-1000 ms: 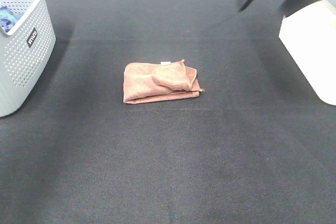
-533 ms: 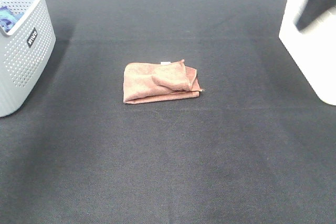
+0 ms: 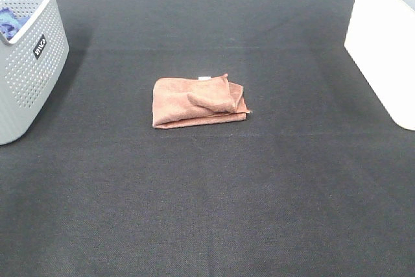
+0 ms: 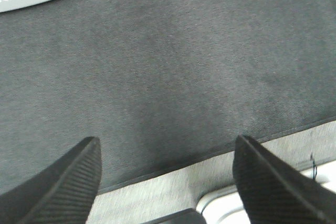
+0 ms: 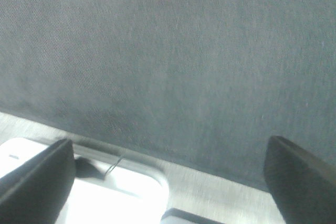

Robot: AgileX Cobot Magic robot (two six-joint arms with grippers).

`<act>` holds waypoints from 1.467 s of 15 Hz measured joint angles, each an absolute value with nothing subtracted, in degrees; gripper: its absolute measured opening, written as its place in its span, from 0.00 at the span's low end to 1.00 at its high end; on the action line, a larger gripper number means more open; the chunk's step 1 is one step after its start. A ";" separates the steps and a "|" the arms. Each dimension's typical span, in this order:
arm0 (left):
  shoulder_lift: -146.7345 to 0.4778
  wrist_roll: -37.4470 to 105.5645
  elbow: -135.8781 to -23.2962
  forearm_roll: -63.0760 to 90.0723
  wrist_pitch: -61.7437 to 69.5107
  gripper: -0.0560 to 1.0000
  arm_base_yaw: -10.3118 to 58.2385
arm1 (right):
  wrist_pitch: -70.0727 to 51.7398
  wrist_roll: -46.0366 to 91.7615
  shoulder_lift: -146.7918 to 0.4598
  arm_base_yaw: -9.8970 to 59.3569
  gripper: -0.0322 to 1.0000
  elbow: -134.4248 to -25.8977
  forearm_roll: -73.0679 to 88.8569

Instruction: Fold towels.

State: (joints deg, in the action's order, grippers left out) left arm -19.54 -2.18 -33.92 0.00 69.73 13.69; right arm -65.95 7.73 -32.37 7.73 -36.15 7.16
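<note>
Although the towel (image 3: 198, 100) already lies folded into a compact oblong near the middle of the black mat (image 3: 214, 199), the fold is not tidy: one upper layer sits skewed toward its right end, a corner pokes out there, and the lower edge shows stacked layers slightly out of line. A small white tag shows at its far edge. Judged from this, the folding is largely done; what may remain is squaring up or stowing the bundle.

Neither arm appears in the overhead view. The left gripper (image 4: 165, 182) is partly open and empty, hanging over the mat's edge, with nothing between its fingers. The right gripper (image 5: 168, 182) is fully released and grasps nothing, over bare mat near a white object.

A grey perforated basket (image 3: 26, 63) stands at the left, well apart from the towel, with a blue cloth (image 3: 8, 23) inside. A white box (image 3: 382, 43) stands at the right.
</note>
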 joint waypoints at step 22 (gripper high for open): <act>-6.70 14.27 -28.59 9.05 60.68 0.70 13.69 | -61.59 11.97 -13.29 7.73 0.92 -29.34 7.85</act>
